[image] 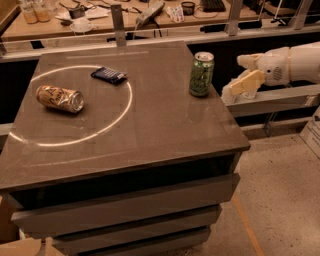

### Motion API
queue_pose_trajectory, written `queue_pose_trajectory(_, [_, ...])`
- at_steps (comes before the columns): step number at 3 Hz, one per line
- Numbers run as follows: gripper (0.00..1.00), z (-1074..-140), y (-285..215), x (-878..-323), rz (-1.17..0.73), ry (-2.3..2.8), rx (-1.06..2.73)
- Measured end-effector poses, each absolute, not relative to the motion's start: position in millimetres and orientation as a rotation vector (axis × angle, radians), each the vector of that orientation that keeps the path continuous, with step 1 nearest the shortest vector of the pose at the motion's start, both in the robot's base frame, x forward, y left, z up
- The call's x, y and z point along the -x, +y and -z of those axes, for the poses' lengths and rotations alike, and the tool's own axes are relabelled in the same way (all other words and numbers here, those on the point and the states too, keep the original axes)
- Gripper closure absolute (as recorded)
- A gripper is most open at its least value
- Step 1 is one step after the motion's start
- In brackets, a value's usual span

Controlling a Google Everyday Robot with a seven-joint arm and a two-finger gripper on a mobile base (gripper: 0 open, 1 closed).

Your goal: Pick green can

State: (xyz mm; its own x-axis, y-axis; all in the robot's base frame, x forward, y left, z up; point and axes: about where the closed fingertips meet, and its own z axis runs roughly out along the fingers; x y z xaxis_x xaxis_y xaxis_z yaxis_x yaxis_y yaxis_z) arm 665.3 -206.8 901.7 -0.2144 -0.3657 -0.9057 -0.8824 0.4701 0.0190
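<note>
The green can [201,74] stands upright near the right edge of the brown table [150,130]. It is light green with dark script and a silver top. My gripper [239,73] is off the table's right side, a short way right of the can and about level with it. Its fingers point left toward the can and are apart. Nothing is between them, and it does not touch the can.
A tan-orange can [60,98] lies on its side at the table's left, inside a ring of light [125,112]. A dark blue packet [108,75] lies at the back. A cluttered desk [150,15] runs behind, and a shelf rail [280,100] under my arm.
</note>
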Motion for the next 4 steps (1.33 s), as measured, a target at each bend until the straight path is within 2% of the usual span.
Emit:
queue_pose_trajectory(2, [0.0,-874.9,-141.9,-682.9,-0.889,1.622,1.216])
queue_pose_trajectory(3, [0.17,-872.2,-112.0,-690.7,-0.937,1.527,1.289])
queue_pose_trajectory(4, [0.4,-875.7,-95.9,-694.6,-0.974,1.467,1.298])
